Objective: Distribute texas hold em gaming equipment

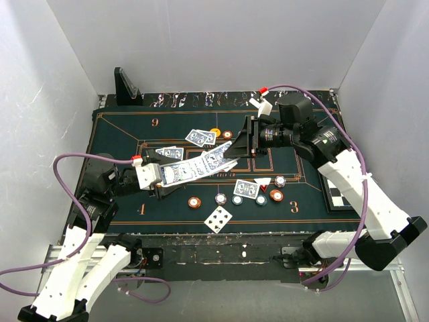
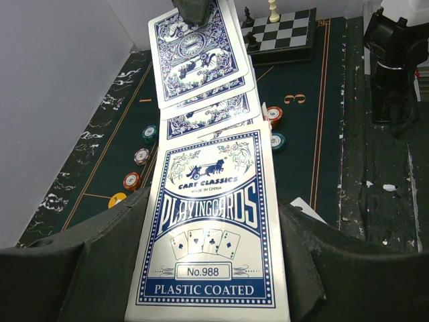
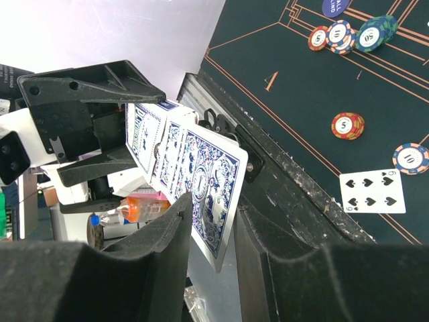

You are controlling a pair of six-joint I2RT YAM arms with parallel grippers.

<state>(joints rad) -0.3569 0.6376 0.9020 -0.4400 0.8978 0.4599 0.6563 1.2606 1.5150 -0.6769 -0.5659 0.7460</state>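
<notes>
At the near edge of the green tabletop [image 1: 174, 216] a card of spades [image 1: 218, 219] lies face up. Just beyond it runs a loose row of poker chips [image 1: 237, 200], orange at the left end and red at the right, with a single face-down card [image 1: 246, 188] at the row's far side. A chessboard [image 1: 338, 194] sits off to the right of the row. Above the felt, the left tool [image 1: 166, 176] is pressed together on a fan of playing cards [image 1: 198, 164], blue backs up, which reaches toward the right tool [image 1: 234, 146]. That tool's fingers [image 3: 161, 255] stand partly spread on either side of the fan's outermost card, and whether either one touches it cannot be told. Farther on, two small groups of face-down cards [image 1: 200, 137] lie on the felt, with a yellow chip [image 1: 214, 132] and an orange chip [image 1: 228, 135] just beside the farther group. A black stand [image 1: 126, 86] sits at the far left corner.
</notes>
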